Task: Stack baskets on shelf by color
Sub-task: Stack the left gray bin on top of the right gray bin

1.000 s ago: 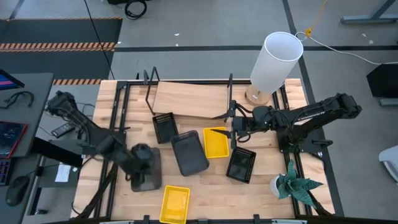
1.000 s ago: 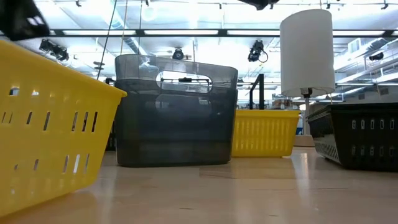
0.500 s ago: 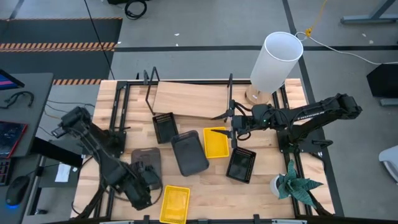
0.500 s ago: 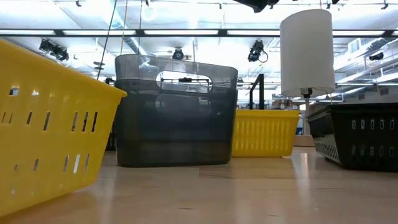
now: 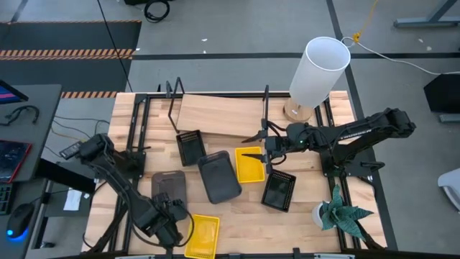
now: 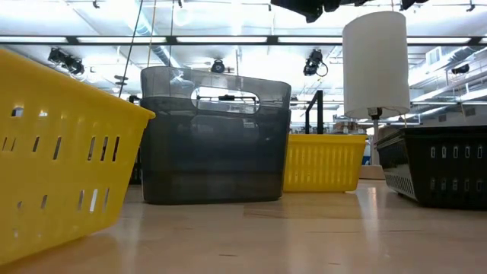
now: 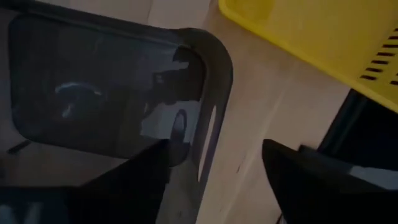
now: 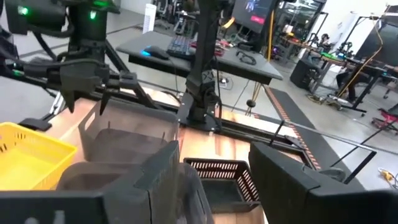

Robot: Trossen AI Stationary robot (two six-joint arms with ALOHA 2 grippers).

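Six baskets lie on the table: black (image 5: 190,146), grey (image 5: 219,176), yellow (image 5: 249,164), black (image 5: 278,189), grey (image 5: 169,188) and yellow (image 5: 201,235). The shelf (image 5: 219,115), a wooden plank in a black wire frame, stands at the far side. My left gripper (image 5: 167,224) points down, open, near the front edge, between the near-left grey basket (image 7: 106,87) and the near yellow basket (image 7: 311,31); it holds nothing. My right gripper (image 5: 262,149) hovers level and open above the middle yellow basket, facing the table's left.
A tall white lamp (image 5: 318,68) stands at the far right and a small potted plant (image 5: 338,214) at the near right. Black frame rails run along both table sides. In the low view, baskets (image 6: 213,137) stand close to the camera.
My left gripper has gone from above the near-left grey basket toward the table's near edge, sinking a little and tipping to point straight down. It now stands beside the near yellow basket. The grey basket lies uncovered on the table.
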